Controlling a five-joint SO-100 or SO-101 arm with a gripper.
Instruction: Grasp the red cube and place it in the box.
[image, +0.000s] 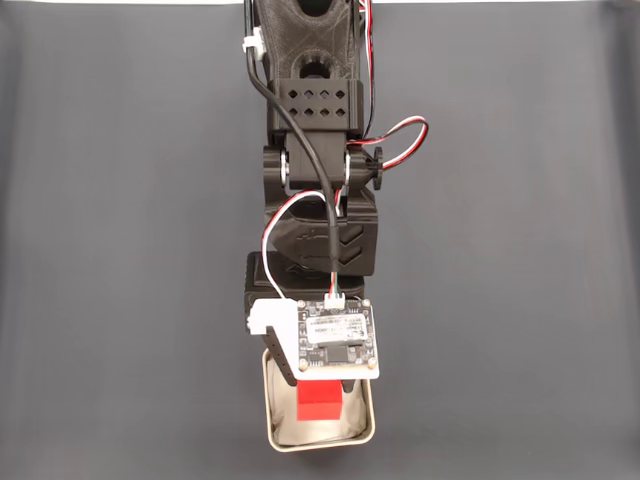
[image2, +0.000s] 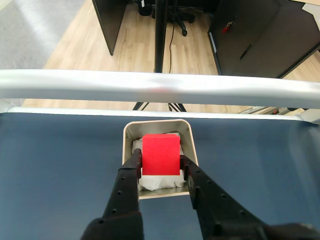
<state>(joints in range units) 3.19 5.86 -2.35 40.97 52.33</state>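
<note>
Cube is clamped by gripper over box; should be lowered, centred, then released.

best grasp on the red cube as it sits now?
Hold the red cube by its two opposite flat side faces, from above. The end effector already pinches it that way over the box, whose walls block any low sideways approach.

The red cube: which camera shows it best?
The wrist view: the cube is fully visible between the gripper fingers, over the box. In the fixed view, the cube is partly hidden under the arm's circuit board.
</note>
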